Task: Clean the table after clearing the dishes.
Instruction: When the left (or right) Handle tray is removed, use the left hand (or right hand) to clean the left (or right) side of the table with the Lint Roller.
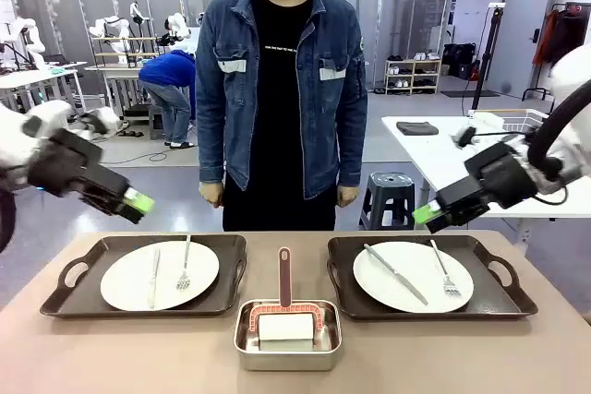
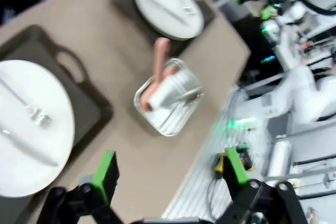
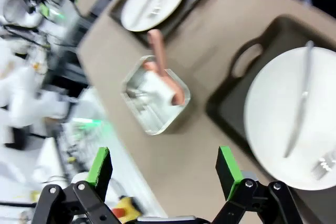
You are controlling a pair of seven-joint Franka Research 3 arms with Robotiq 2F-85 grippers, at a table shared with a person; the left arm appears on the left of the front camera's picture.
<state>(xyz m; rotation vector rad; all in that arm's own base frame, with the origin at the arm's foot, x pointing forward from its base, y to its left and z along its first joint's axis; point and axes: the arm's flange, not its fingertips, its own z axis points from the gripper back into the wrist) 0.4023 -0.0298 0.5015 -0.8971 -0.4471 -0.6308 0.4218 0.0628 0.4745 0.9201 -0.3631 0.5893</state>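
On the beige table lie two dark brown trays. The left tray carries a white plate with a knife and fork; the right tray carries a second white plate with the same. My left gripper hovers open above the left tray's far edge, and its green pads frame the table in the left wrist view. My right gripper hangs open above the right tray, with its green pads wide apart and nothing between them.
A small steel pan with a pink-handled cleaning tool stands at the table's front middle between the trays. A person in a denim jacket stands at the far side, hands down. A white side table and a stool stand at the right.
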